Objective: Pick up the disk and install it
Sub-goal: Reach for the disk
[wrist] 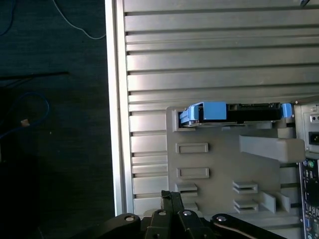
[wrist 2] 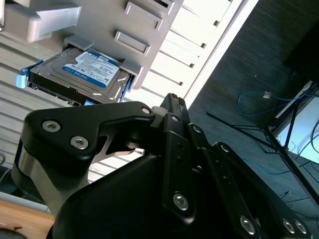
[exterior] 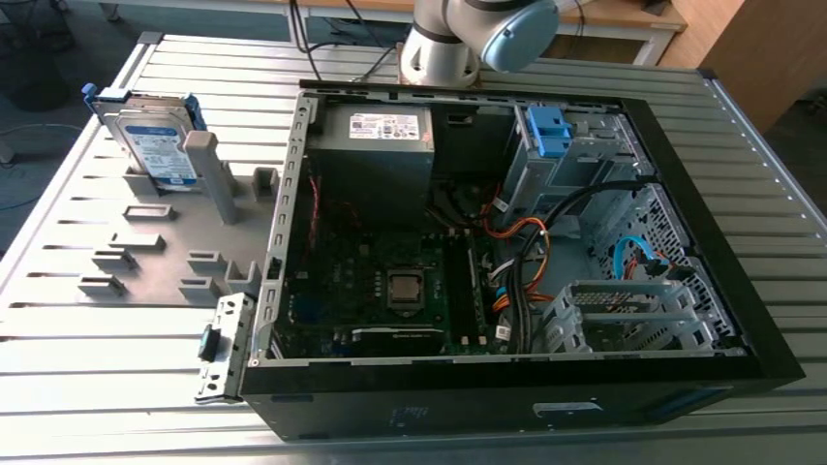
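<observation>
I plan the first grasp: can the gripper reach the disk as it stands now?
Probably yes: the disk stands on edge in its grey holder, upper edge bare, and nothing lies between it and the gripper.

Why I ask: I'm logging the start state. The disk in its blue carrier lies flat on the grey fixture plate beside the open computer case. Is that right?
Not quite. The disk does not lie flat: it stands upright on edge in the grey fixture plate, as the exterior view shows. The rest holds: blue carrier, beside the open computer case.
</observation>
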`<control>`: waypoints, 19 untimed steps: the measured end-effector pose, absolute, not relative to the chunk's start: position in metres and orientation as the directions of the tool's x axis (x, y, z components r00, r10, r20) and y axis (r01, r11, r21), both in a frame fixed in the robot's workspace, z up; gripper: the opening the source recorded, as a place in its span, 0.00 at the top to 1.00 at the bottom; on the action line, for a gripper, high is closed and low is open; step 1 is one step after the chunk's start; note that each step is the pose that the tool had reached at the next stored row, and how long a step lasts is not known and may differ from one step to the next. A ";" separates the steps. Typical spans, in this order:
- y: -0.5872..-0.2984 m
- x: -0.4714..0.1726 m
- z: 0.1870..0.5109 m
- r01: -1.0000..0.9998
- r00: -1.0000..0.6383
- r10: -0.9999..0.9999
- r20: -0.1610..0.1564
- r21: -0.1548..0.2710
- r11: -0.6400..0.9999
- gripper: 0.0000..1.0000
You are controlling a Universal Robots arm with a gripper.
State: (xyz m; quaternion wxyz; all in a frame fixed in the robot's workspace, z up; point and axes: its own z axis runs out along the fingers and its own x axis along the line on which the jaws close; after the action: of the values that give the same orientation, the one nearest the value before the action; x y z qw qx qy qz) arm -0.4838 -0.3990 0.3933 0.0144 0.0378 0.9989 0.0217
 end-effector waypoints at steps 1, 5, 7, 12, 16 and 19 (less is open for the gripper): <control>-0.399 -0.485 0.393 0.075 -0.997 0.076 -0.027 0.045 0.996 0.89; -0.399 -0.488 0.393 0.075 -0.997 0.076 -0.027 0.045 0.996 0.89; -0.399 -0.489 0.393 0.075 -0.997 0.076 -0.027 0.045 0.996 0.89; -0.399 -0.493 0.393 0.075 -0.997 0.076 -0.027 0.045 0.996 0.89; -0.399 -0.496 0.393 0.075 -0.997 0.076 -0.027 0.045 0.996 0.89; -0.399 -0.498 0.393 0.075 -0.997 0.076 -0.027 0.045 0.996 0.89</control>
State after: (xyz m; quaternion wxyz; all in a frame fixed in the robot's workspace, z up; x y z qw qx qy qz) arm -0.4984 -0.3990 0.3932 0.0144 0.0378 0.9989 0.0218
